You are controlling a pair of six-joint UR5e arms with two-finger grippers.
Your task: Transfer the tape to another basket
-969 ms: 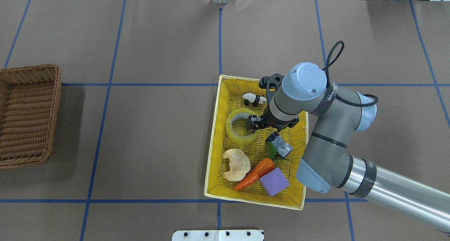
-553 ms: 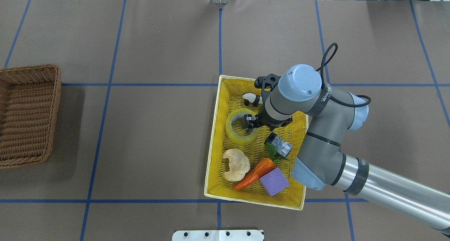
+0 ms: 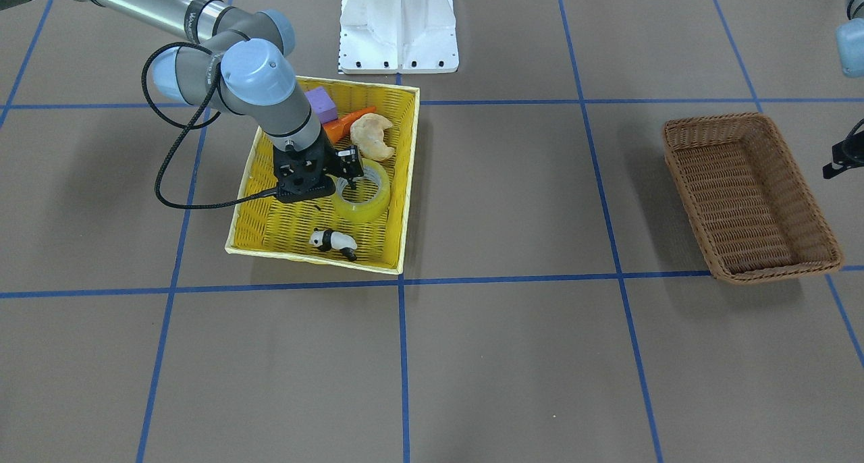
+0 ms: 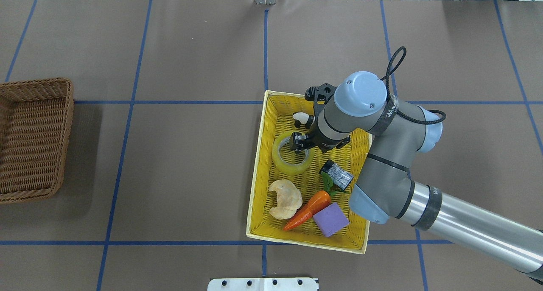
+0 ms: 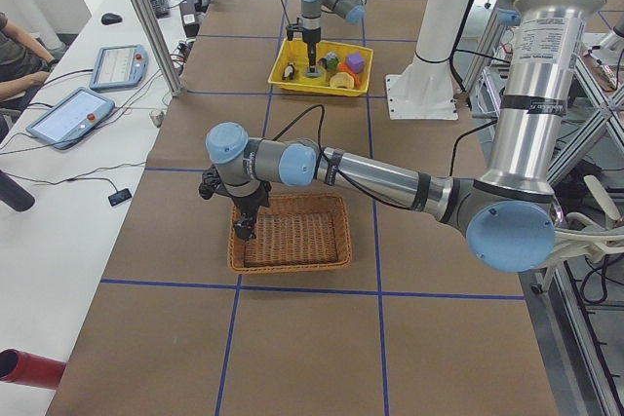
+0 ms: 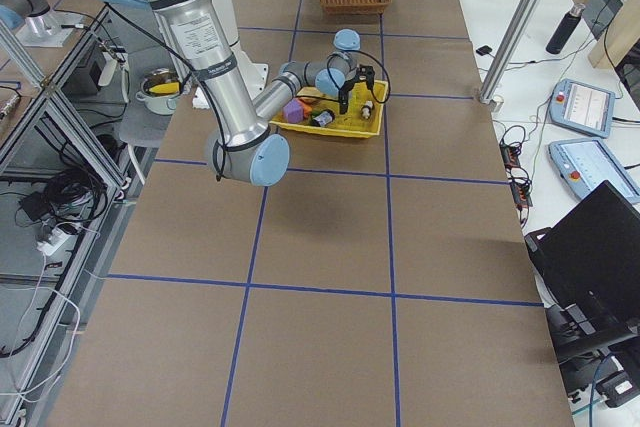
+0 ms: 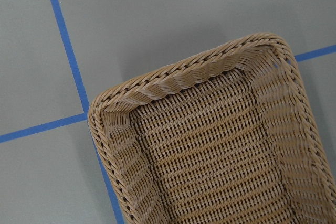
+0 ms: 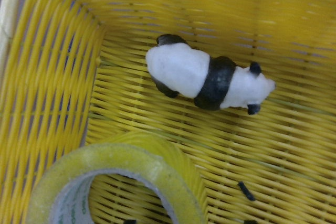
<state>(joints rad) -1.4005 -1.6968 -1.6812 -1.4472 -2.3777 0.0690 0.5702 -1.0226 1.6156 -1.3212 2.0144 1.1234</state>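
Note:
The yellow tape roll lies flat in the yellow basket; it also shows in the front view and the right wrist view. My right gripper points down at the roll's far-right rim, open, with one fingertip inside the ring and one outside. It also shows in the front view. The brown wicker basket stands empty at the table's far left. My left gripper hovers over its end rim; it is open.
In the yellow basket with the tape are a toy panda, a dark labelled cylinder, a carrot, a purple block and a bread piece. A white mount stands at the robot's side.
My right gripper has moved left across the yellow basket, from beside the tape's right edge to over its rim. The tape has not moved.

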